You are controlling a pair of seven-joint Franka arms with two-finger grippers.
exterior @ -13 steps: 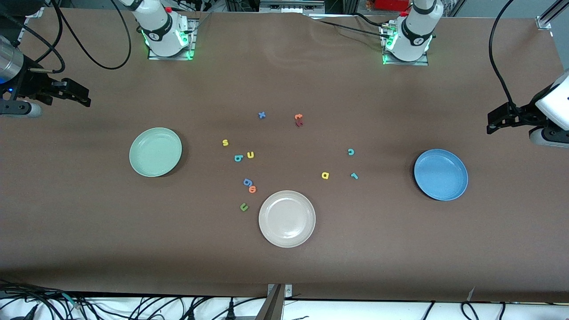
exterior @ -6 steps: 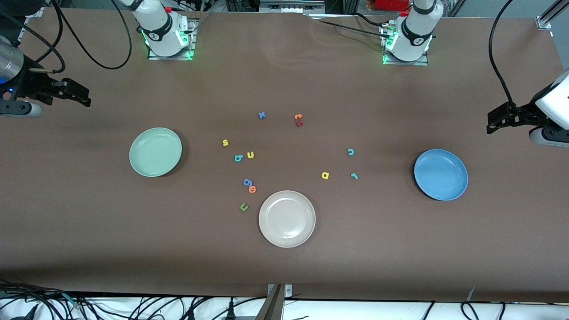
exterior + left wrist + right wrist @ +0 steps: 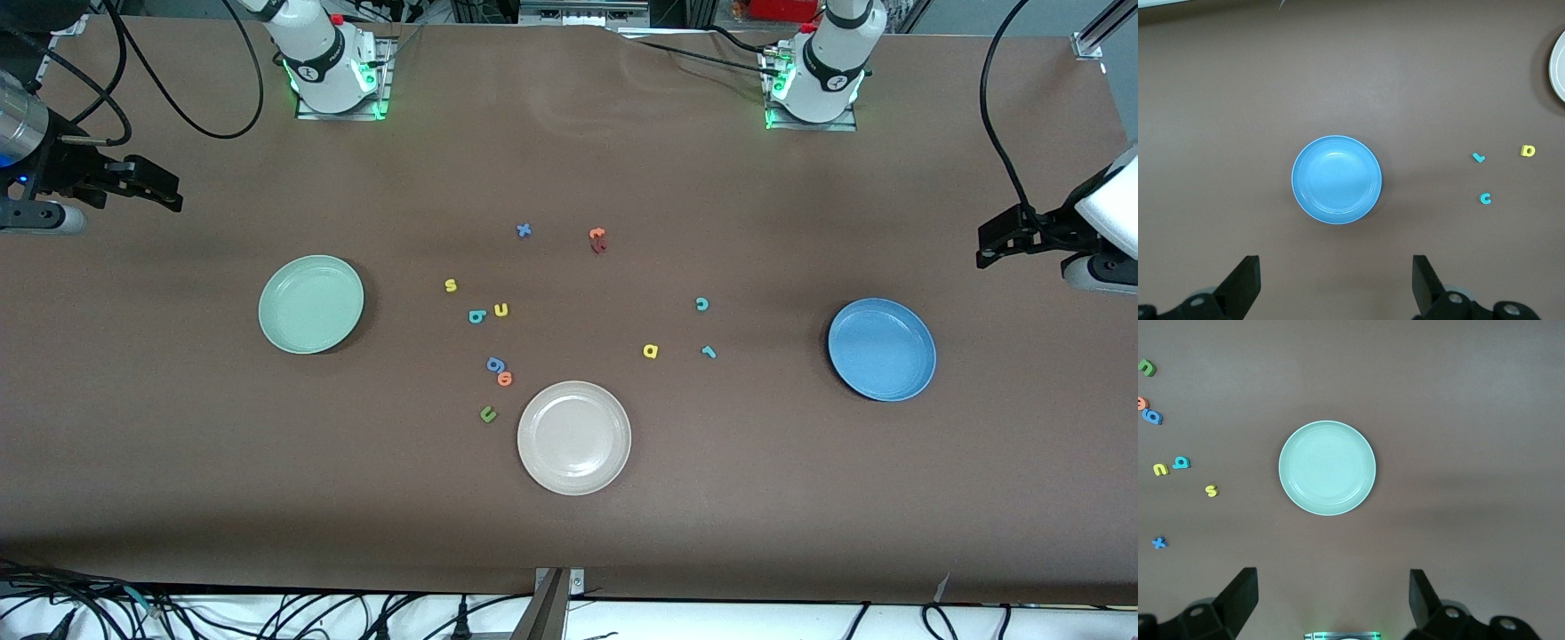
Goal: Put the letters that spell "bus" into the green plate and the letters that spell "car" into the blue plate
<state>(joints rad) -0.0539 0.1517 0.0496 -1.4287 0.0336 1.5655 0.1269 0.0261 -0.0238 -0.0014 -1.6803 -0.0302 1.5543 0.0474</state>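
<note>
The green plate (image 3: 311,304) (image 3: 1327,467) lies toward the right arm's end of the table and the blue plate (image 3: 881,349) (image 3: 1337,179) toward the left arm's end. Between them lie the yellow s (image 3: 451,285), teal b (image 3: 476,316) and yellow u (image 3: 500,309), then the teal c (image 3: 701,304), yellow a (image 3: 650,351) and teal r (image 3: 709,352). My right gripper (image 3: 164,196) (image 3: 1331,603) hangs open and empty off the green plate's end. My left gripper (image 3: 987,244) (image 3: 1336,287) hangs open and empty by the blue plate.
A beige plate (image 3: 574,437) sits nearest the front camera. Beside it lie a blue g (image 3: 495,364), an orange o (image 3: 505,379) and a green u (image 3: 487,413). A blue x (image 3: 524,230) and orange and dark red letters (image 3: 597,238) lie nearer the bases.
The left arm's hand has not moved. Plates, letters and the right arm have not moved.
</note>
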